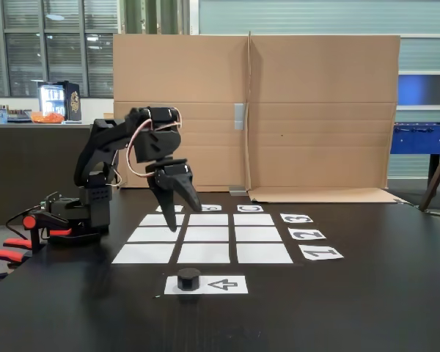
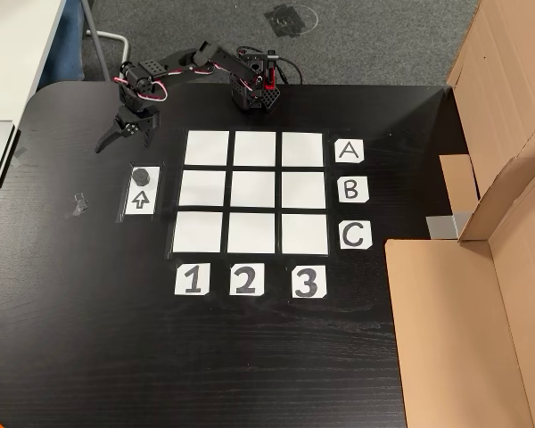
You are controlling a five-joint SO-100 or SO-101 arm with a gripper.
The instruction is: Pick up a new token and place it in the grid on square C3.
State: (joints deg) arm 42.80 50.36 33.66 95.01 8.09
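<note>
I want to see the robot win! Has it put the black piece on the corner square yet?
Not yet. The token sits on the arrow sheet. The open gripper hangs above the table beside it, holding nothing. Square C3 is bare, so grabbing, carrying and placing all remain.

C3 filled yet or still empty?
Empty. Square C3 is bare white paper; the token sits on the arrow sheet, the claw beside it.

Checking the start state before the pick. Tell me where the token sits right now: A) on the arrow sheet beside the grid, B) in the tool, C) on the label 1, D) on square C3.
A: the token rests on the arrow sheet, outside the grid.
</note>
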